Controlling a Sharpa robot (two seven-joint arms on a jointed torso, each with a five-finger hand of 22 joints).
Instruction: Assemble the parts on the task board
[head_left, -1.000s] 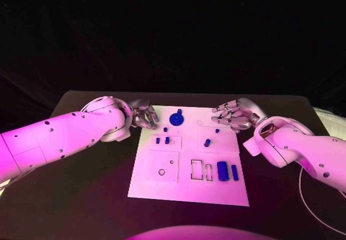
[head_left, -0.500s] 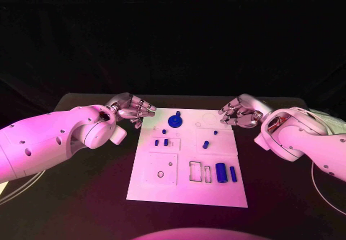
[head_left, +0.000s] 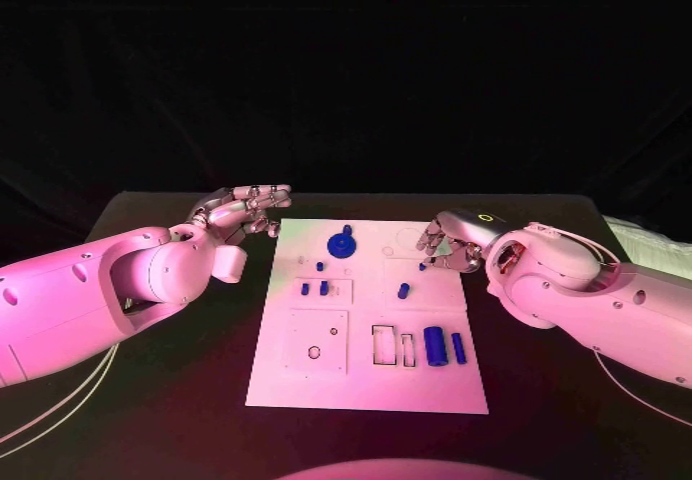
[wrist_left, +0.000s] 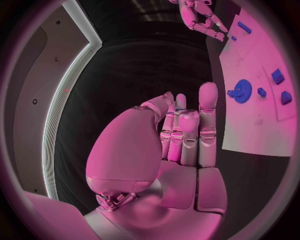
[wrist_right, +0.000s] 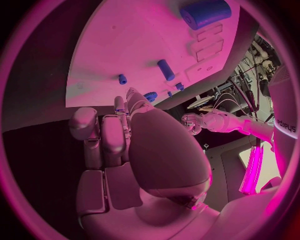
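The task board (head_left: 368, 375) lies mid-desk (head_left: 173, 400), blue parts (head_left: 436, 345) resting on it. The left hand (head_left: 242, 210) is held beside its far left corner, the right hand (head_left: 447, 245) at its right edge; the left fingers (wrist_left: 207, 120) straight, close together, the right fingers curled, nothing held.

- A black tabletop (head_left: 173, 400) spread beneath the scene, its far edge meeting a dark backdrop (head_left: 346, 90).
- Thin pale cables (head_left: 58, 405) trailed across the tabletop at the near left corner.
- Another pale cable (head_left: 635, 390) curved along the tabletop's right side.
- A pale padded object (head_left: 645, 243) lay just beyond the tabletop's right edge.
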